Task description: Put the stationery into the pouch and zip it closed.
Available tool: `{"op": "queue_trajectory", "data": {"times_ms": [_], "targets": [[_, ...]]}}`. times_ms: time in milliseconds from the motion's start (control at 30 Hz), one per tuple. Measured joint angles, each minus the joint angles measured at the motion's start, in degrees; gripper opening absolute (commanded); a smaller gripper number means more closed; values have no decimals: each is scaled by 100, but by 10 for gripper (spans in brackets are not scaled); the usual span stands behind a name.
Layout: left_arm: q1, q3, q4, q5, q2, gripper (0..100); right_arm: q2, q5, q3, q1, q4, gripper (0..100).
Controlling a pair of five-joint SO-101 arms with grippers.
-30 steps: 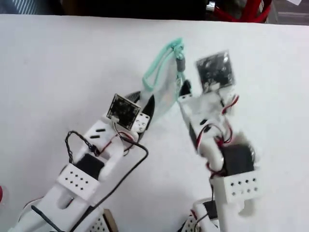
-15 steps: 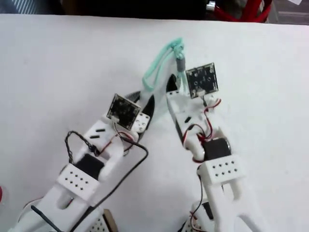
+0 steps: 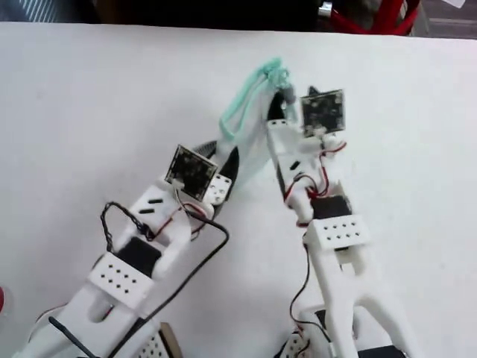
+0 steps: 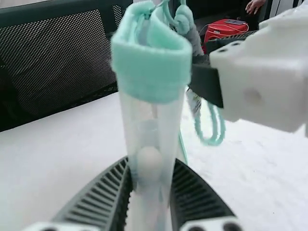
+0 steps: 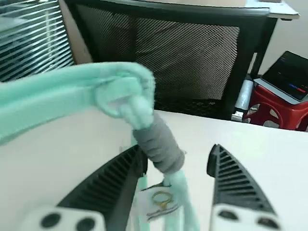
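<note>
Pouch (image 3: 252, 142), clear with mint trim, stands on edge near the middle of the white table (image 3: 89, 97). A black mesh chair (image 5: 192, 57) and a red stool (image 5: 281, 113) stand in the room behind. The left arm lies low across the table, its tool (image 4: 149, 192) clamped on the pouch's near end. The right tool (image 5: 177, 154) sits at the far end, jaws apart either side of the grey zip pull (image 5: 156, 142). Since a second ago the right arm has swung in toward the pouch; the left arm is unchanged.
</note>
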Motion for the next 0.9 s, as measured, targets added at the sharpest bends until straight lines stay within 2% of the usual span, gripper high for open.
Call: {"op": "queue_trajectory", "data": {"times_ms": [133, 367, 633, 900], "targets": [[0, 0, 0, 0, 0, 27, 18, -105, 0, -35, 0, 329], [0, 0, 0, 18, 0, 27, 334, 466, -97, -308, 0, 270], [0, 0, 0, 18, 0, 27, 378, 651, -255, -308, 0, 360], [-9, 0, 0, 18, 0, 27, 448, 897, -431, -299, -193, 365]]}}
